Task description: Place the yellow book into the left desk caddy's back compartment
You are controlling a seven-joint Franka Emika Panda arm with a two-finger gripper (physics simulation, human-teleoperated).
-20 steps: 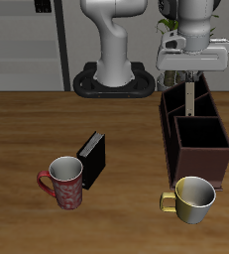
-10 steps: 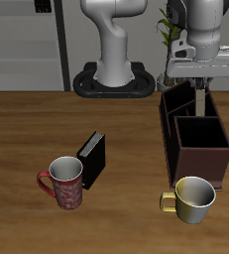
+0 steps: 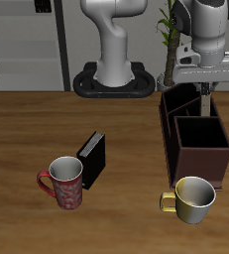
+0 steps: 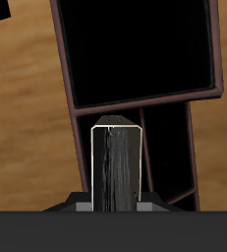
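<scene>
My gripper (image 3: pixel 203 87) is shut on the yellow book (image 3: pixel 203 100), which hangs upright and edge-on below the fingers. In the wrist view the yellow book (image 4: pixel 118 167) shows as a thin pale-edged slab with its lower end over the dark opening of the back compartment (image 4: pixel 170 148). The left desk caddy (image 3: pixel 197 149) is a dark reddish-brown box; its back compartment (image 3: pixel 182 102), with tall slanted walls, lies right under the gripper. How deep the book reaches inside cannot be told.
A black book (image 3: pixel 92 159) stands on the table beside a red mug (image 3: pixel 64 183). A pale metallic mug (image 3: pixel 192 197) sits just in front of the caddy. The robot base (image 3: pixel 112 81) and a plant (image 3: pixel 168 40) are at the back.
The gripper with the yellow book has come lower and shifted sideways across the caddy's back section toward its outer wall. Nothing else moved.
</scene>
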